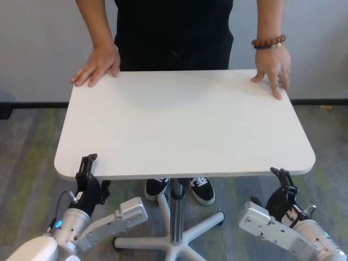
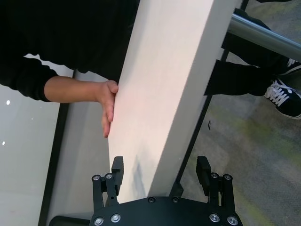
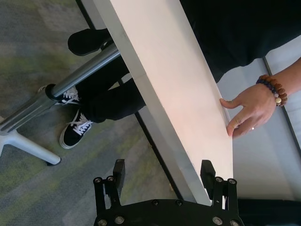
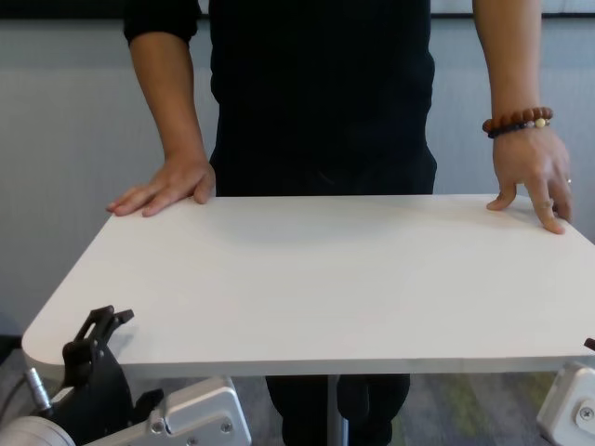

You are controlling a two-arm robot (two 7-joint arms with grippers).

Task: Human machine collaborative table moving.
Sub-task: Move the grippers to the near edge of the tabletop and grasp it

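Observation:
The white table (image 1: 185,125) stands on a silver centre pole (image 1: 175,212). The human (image 1: 174,32), in a black top, stands at its far side with a hand on each far corner (image 1: 98,65); a beaded bracelet (image 1: 268,42) is on the wrist at the right. My left gripper (image 1: 87,167) is at the near left edge. In the left wrist view the left gripper (image 2: 160,170) is open, with its jaws astride the tabletop edge (image 2: 155,117). My right gripper (image 1: 281,178) is at the near right corner. It is also open (image 3: 162,170), astride the edge (image 3: 164,94).
The table's white star base (image 1: 190,231) spreads over the grey-green carpet (image 1: 27,147) between my two forearms. The person's black shoes (image 1: 202,189) stand beside the pole. A pale wall with a dark baseboard (image 1: 32,105) runs behind the person.

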